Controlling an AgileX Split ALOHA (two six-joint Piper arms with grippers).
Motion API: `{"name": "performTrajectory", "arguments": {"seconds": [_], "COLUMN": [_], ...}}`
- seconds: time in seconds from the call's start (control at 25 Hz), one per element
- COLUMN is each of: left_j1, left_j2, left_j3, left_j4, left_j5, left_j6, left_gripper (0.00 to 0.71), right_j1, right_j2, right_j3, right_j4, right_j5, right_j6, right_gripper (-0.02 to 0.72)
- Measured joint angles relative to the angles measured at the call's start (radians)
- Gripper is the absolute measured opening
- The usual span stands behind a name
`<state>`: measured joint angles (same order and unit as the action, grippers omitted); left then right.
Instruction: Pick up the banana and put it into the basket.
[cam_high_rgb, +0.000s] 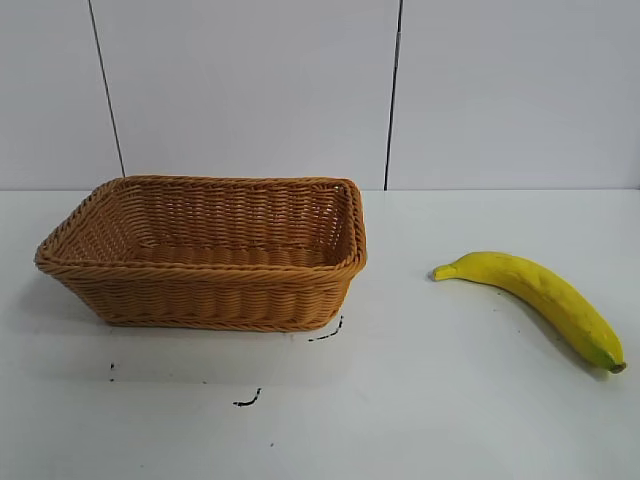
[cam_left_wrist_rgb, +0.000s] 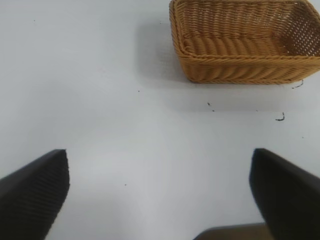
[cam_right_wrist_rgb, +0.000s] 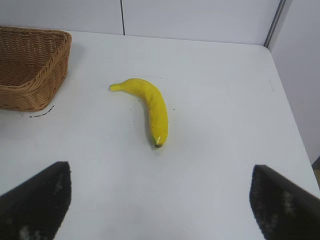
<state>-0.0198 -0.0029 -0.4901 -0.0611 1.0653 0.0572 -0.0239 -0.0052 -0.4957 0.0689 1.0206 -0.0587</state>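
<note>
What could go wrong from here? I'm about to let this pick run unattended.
The banana is curved and lies loose on the smooth table, so it may roll or slip as the open right tool closes on it. It is also long next to the basket, so an end could catch the rim. The open left tool hangs near the basket and could crowd the drop.

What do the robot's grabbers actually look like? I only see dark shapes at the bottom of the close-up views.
Only the fingers show. The left gripper has two black, wedge-shaped fingers with fine ribbed faces. The right gripper has the same black ribbed fingers, flecked with pale scuff marks. No cables, labels or arm bodies appear, and the outside camera shows no arm at all.
</note>
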Motion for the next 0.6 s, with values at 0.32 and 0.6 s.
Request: {"name": "performTrajectory", "arguments": {"seconds": [0.32,0.6], "left_j1": [0.0,0.0], "left_j2": [0.0,0.0], "left_j3": [0.0,0.0], "left_j4": [0.0,0.0], "left_j5": [0.0,0.0], "left_j6": [0.0,0.0], "left_gripper": [0.695,0.695], "right_j1": [0.0,0.0], "right_j2": [0.0,0.269], "right_j3": [0.0,-0.118], "right_j4": [0.0,-0.005], "right_j5": [0.0,-0.028], "right_j6": [0.0,0.0], "right_gripper": [0.696,0.696]}}
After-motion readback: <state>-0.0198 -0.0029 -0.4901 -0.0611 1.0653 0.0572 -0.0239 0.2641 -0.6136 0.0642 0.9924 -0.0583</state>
